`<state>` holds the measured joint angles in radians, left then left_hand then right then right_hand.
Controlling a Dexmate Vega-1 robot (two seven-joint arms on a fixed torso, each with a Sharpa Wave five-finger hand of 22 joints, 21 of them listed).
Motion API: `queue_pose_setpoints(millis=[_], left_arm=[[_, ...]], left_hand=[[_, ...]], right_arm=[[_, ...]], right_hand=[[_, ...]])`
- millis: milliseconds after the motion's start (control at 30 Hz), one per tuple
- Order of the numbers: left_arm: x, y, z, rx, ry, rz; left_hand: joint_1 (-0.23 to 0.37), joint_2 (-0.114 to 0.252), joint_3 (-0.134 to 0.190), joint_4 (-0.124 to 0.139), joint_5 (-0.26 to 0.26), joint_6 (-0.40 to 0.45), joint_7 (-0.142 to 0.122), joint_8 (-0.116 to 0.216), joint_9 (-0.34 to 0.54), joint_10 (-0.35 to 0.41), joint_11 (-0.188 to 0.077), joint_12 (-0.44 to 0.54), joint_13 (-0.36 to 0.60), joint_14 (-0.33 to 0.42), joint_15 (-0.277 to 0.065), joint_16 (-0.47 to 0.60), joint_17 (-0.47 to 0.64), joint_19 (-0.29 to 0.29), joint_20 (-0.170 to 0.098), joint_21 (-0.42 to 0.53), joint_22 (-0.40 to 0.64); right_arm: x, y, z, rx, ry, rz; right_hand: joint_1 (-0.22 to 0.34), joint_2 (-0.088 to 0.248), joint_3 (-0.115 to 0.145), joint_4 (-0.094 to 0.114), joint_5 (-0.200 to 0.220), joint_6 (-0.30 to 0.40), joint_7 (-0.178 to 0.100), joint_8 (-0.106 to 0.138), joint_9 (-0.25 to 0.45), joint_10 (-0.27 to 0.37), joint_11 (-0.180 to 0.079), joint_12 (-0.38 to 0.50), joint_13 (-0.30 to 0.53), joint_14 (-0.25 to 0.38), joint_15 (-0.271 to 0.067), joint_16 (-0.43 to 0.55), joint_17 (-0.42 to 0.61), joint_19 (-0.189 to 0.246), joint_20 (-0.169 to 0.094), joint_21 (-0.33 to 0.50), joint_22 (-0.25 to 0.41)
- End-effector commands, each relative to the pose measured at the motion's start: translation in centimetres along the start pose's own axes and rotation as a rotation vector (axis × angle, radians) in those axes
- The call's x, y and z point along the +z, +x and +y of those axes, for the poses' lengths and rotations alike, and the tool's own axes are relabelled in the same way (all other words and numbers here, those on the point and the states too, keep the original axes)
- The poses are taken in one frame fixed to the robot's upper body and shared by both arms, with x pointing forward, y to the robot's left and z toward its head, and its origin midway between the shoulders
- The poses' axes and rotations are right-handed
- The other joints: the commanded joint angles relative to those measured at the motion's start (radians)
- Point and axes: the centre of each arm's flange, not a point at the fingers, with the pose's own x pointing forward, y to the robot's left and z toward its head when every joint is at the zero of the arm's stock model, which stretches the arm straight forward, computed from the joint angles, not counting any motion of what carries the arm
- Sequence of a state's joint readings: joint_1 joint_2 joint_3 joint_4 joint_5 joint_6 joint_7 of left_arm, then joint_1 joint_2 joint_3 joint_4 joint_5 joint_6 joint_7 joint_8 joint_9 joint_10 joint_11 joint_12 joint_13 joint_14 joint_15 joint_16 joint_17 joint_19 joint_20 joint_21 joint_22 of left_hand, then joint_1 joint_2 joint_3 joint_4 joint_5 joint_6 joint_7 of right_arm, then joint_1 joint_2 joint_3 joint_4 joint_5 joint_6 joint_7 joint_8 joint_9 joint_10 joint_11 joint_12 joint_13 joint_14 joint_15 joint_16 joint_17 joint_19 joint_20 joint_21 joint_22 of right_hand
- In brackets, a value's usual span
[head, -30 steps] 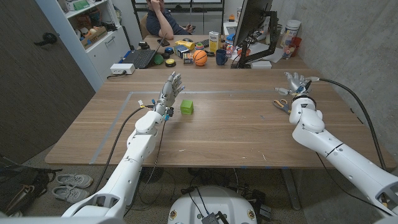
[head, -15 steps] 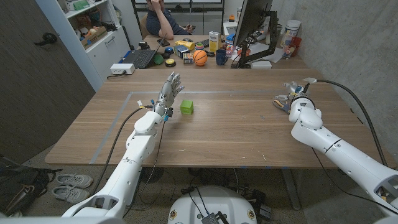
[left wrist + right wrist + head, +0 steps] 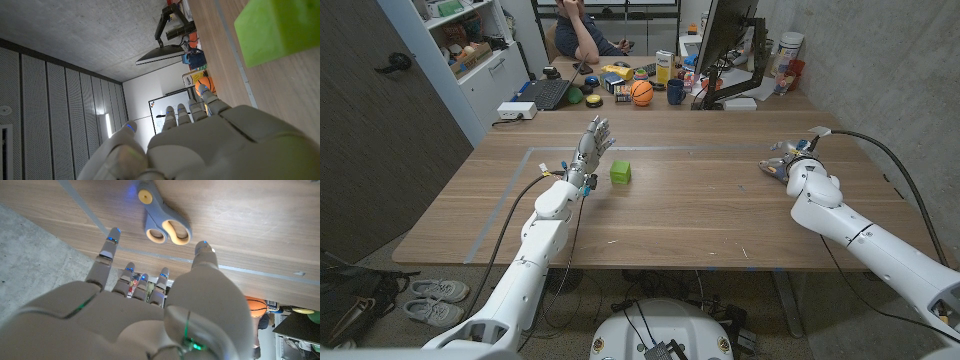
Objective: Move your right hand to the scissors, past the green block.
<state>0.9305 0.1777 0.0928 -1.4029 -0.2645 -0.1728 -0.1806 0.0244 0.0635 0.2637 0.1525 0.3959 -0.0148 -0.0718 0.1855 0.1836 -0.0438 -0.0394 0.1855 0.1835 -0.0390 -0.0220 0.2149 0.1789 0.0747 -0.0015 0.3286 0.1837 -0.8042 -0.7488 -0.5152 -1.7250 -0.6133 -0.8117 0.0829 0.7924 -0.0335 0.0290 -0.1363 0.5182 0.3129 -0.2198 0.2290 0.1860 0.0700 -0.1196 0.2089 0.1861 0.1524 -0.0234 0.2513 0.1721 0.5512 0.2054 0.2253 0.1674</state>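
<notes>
Over the scissors (image 3: 162, 220) on the worktop (image 3: 700, 215) | right robot hand (image 3: 790, 160) hovering, spread, holding nothing | well past green block (image 3: 621, 172) | reach nearly done; contact unclear

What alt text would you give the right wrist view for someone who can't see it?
The robot's right hand, fingers spread, hovers over grey-handled scissors with yellow-lined loops, lying on the wooden table. It holds nothing.

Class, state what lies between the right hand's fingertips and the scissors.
Wood with a strip of grey tape across it: in the right wrist view the right hand spreads open above the scissors.
</notes>
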Motion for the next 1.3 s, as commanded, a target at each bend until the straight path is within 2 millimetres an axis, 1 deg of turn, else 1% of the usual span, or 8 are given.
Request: queue_pose_setpoints(millis=[33,367,733,867,1300], left_arm=[[0.1,-1.0,-0.2,0.004,-0.001,-0.008],[0.4,-1.4,-0.3,0.003,0.003,-0.014],[0.4,-1.8,-0.2,0.003,0.004,-0.014],[0.4,-1.8,-0.1,0.004,0.003,-0.015],[0.6,-1.7,0.0,-0.002,0.006,-0.017]], left_hand=[[0.004,0.01,-0.007,0.0,0.006,0.0,-0.006,0.003,0.002,0.0,-0.008,0.005,0.006,-0.004,0.001,0.004,0.004,0.011,0.002,-0.004,0.004],[0.004,0.011,-0.009,0.001,0.007,0.001,-0.006,0.003,0.002,0.001,-0.008,0.005,0.006,-0.003,0.001,0.003,0.004,0.013,0.003,-0.008,0.004],[0.004,0.012,-0.012,0.001,0.008,0.002,-0.005,0.004,0.002,0.001,-0.007,0.005,0.006,-0.002,0.001,0.003,0.004,0.014,0.003,-0.011,0.004],[0.004,0.012,-0.013,0.001,0.009,0.001,-0.006,0.004,0.002,0.0,-0.007,0.005,0.006,-0.003,0.0,0.003,0.004,0.014,0.003,-0.013,0.004],[0.004,0.013,-0.016,0.001,0.01,0.002,-0.004,0.004,0.002,0.001,-0.006,0.005,0.006,-0.002,0.0,0.003,0.004,0.016,0.003,-0.017,0.005]], right_arm=[[-0.4,-0.8,0.1,0.004,0.014,-0.007],[-0.4,-1.3,0.1,-0.009,0.023,-0.013],[-0.4,-1.7,0.2,-0.009,0.024,-0.014],[-0.3,-1.7,0.1,-0.011,0.025,-0.017],[-0.1,-1.9,0.1,-0.019,0.029,-0.016]], right_hand=[[0.015,0.004,-0.006,-0.002,0.008,0.008,-0.002,-0.006,0.001,0.008,-0.003,-0.002,0.0,0.008,-0.001,-0.005,-0.001,0.001,-0.009,-0.009,0.002],[0.02,0.004,-0.011,0.0,0.01,0.002,-0.002,-0.013,0.001,0.006,-0.002,-0.006,0.0,0.009,-0.004,-0.009,0.0,0.0,-0.013,-0.016,0.002],[0.024,0.007,-0.017,0.004,0.012,0.005,-0.002,-0.017,0.002,0.015,-0.004,-0.007,0.0,0.023,-0.009,-0.009,0.0,0.007,-0.027,-0.021,0.002],[0.026,0.007,-0.018,0.005,0.013,0.006,-0.002,-0.017,0.002,0.016,-0.005,-0.008,0.0,0.027,-0.012,-0.009,0.0,0.009,-0.028,-0.021,0.002],[0.034,0.011,-0.023,0.007,0.015,0.017,-0.002,-0.018,0.003,0.03,-0.011,-0.007,0.0,0.043,-0.021,-0.01,-0.001,0.017,-0.045,-0.025,0.003]])
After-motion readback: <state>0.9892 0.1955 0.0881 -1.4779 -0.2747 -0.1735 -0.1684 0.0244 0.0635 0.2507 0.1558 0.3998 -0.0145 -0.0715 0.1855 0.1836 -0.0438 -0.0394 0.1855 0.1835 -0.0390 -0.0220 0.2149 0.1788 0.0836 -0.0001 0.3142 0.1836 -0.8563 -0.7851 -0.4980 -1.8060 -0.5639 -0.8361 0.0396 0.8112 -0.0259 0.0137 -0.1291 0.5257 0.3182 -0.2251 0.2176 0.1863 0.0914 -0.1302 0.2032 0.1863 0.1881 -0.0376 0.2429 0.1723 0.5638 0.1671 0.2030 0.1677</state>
